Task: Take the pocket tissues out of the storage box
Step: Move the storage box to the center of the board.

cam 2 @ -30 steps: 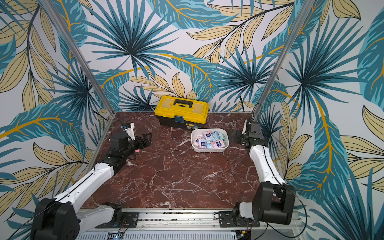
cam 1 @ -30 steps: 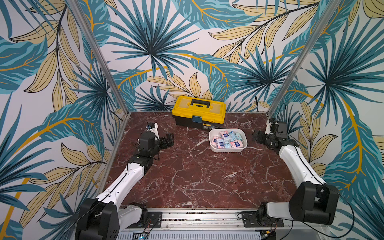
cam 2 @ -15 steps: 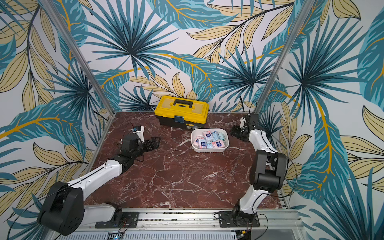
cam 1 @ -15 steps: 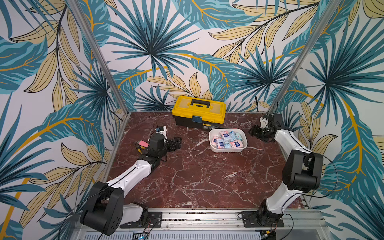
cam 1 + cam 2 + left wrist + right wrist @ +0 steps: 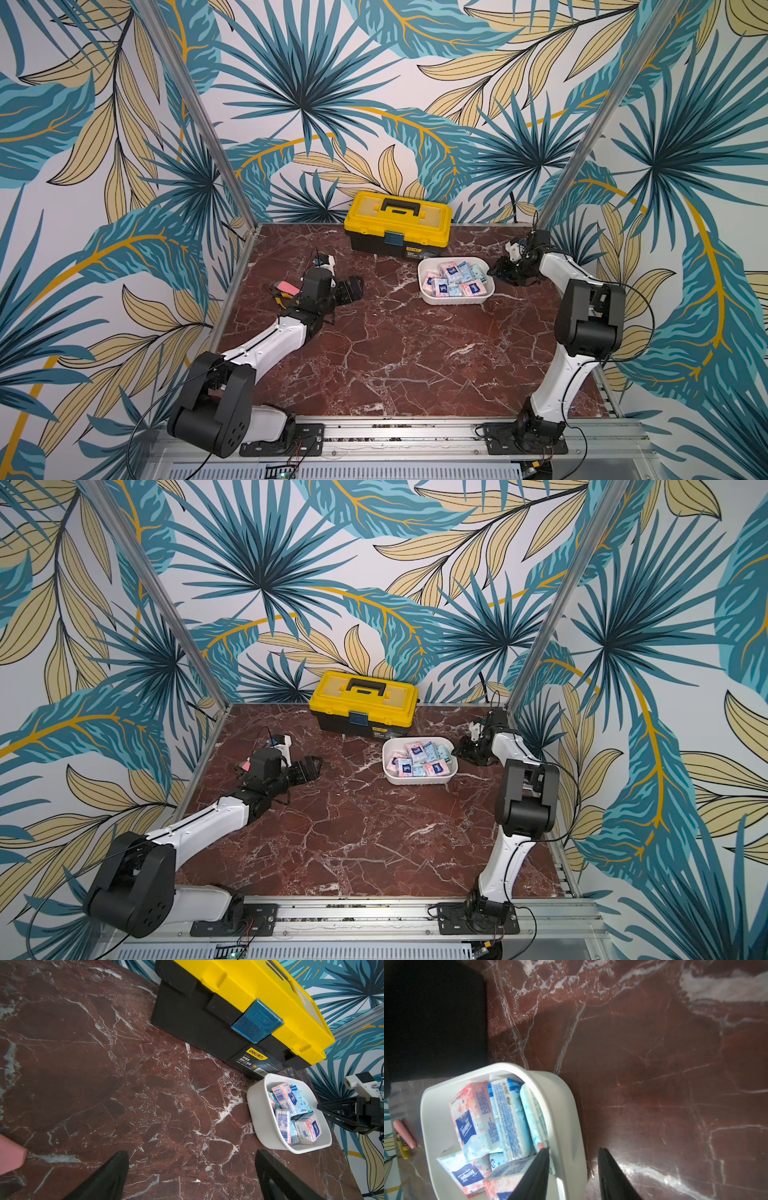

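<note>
Several pink and light-blue pocket tissues [image 5: 455,278] [image 5: 417,759] [image 5: 291,1101] [image 5: 475,1118] lie packed in the white storage box [image 5: 457,301] [image 5: 419,780] [image 5: 261,1118] [image 5: 564,1105], in front of the toolbox. My right gripper [image 5: 500,272] [image 5: 461,750] [image 5: 574,1148] is at the box's right end, straddling its wall. One finger is inside against the packets, the other outside with a gap to the wall, so it is partly open. My left gripper [image 5: 351,289] [image 5: 309,769] [image 5: 190,1151] hangs wide open and empty over bare marble, well left of the box.
A yellow-lidded black toolbox [image 5: 399,220] [image 5: 239,1001] stands at the back, just behind the storage box. A pink flat tool with pliers [image 5: 286,287] [image 5: 403,1132] lies beside the left wrist. Patterned walls and metal posts close in three sides.
My right gripper has moved up to the box's right end and narrowed its jaws around the wall. My left arm has swung rightward toward the table's middle, still open.
</note>
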`<state>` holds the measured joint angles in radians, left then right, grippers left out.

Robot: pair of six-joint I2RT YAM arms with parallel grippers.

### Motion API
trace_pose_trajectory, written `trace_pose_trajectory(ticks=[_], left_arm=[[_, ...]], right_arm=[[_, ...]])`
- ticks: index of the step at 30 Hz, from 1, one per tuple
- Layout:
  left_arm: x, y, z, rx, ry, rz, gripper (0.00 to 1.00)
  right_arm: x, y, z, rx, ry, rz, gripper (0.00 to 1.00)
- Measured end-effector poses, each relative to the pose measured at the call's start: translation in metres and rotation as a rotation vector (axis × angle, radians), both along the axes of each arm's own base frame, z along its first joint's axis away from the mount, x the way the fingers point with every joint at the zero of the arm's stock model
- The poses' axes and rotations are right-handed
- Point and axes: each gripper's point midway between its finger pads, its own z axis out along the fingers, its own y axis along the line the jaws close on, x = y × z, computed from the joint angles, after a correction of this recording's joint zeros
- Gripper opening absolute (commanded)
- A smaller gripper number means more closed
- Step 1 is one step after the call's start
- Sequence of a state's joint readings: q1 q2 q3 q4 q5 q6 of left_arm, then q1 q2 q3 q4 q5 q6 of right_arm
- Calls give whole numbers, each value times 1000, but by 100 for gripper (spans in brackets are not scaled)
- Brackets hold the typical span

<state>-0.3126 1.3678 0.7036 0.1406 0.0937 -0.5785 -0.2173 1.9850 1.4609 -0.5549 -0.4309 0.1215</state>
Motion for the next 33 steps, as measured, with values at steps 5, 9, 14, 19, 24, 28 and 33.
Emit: trace_pose_trajectory(ticks=[5,9,14,19,24,28,33], left_arm=[[1,0,-5,-2,16,4,100],[1,0,-5,-3,19,5,100],[1,0,-6,-2,20,5,100],[0,1,-8,4,30,7,100],[-3,2,-6,12,30,7,100],[-5,4,-2,20,25,11,100],[-7,7,8,21,3,20,100]], right_arm=[[-1,5,-2,19,2,21,25],[0,7,0,21,-5,37,16],[-2,10,0,21,-9,67,9],[-4,12,2,16,-9,72,8],[-19,20,10,2,-5,76,7],[-34,32,23,-17,-18,85,7],[-59,51,27,-3,-12,52,6]])
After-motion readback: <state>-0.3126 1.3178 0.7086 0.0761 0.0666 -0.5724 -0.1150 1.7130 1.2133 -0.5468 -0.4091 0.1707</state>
